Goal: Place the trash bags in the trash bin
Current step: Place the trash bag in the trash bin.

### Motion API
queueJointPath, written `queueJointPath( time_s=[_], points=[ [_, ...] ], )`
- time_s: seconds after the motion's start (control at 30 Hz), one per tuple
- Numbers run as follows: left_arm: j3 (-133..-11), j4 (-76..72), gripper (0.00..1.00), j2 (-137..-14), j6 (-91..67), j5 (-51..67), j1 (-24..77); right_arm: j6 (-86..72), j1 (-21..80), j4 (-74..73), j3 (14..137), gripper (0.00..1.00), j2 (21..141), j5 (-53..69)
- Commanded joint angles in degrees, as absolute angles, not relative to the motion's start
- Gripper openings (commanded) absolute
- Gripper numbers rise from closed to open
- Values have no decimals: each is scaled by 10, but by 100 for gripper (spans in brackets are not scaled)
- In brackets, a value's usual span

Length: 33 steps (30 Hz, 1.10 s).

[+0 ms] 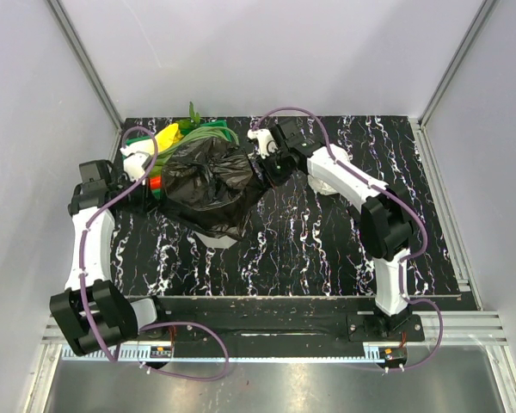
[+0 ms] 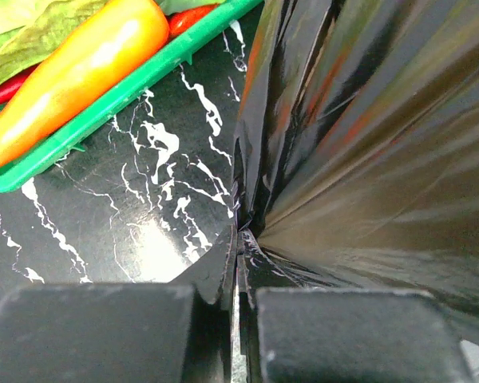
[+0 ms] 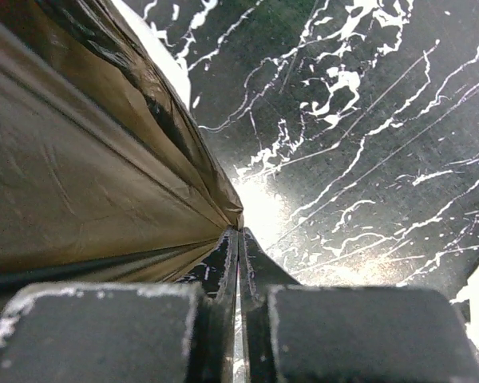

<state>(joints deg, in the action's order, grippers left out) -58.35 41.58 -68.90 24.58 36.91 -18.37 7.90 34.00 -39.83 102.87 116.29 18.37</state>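
Both grippers are pinching the same thing. The left gripper point(image 2: 238, 263) has its fingers pressed together on a fold of the trash bag point(image 1: 208, 181), and the right gripper point(image 3: 239, 246) is clamped on the opposite edge of the film.

The bag hangs bunched between them toward the far left of the worktop point(image 1: 327, 249). Its long axis runs left to right, so each arm has the bag directly ahead of its fingertips and neither is nearer.

The trash bin point(image 1: 217, 239) shows only as a white sliver under the bag's near side. It seems to sit below the bag and slightly toward the near edge. Whether any film is already inside the rim cannot be told.

The green basket point(image 2: 104, 104) sits just beside the left gripper, in the far left corner. The coming move probably depends on carrying the bag's bulk over the hidden rim.
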Motion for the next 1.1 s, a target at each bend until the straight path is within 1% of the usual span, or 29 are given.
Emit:
queueJointPath(
  time_s=[0.0, 0.23, 0.53, 0.7, 0.73, 1.07],
  points=[
    [-567, 395, 0, -672, 276, 294, -160, 84, 346, -373, 1015, 4, 1132, 131],
    [-541, 365, 0, -672, 284, 227, -130, 88, 352, -377, 1007, 4, 1139, 86],
    [-517, 338, 0, -676, 285, 199, -127, 108, 369, -370, 990, 4, 1138, 19],
    [-507, 327, 0, -676, 288, 186, -123, 119, 371, -360, 976, 3, 1136, 3],
    [-505, 325, 0, -676, 289, 184, -122, 126, 371, -357, 972, 3, 1136, -17],
    [-482, 301, 0, -677, 294, 155, -120, 152, 371, -337, 943, 3, 1132, -59]
  ],
)
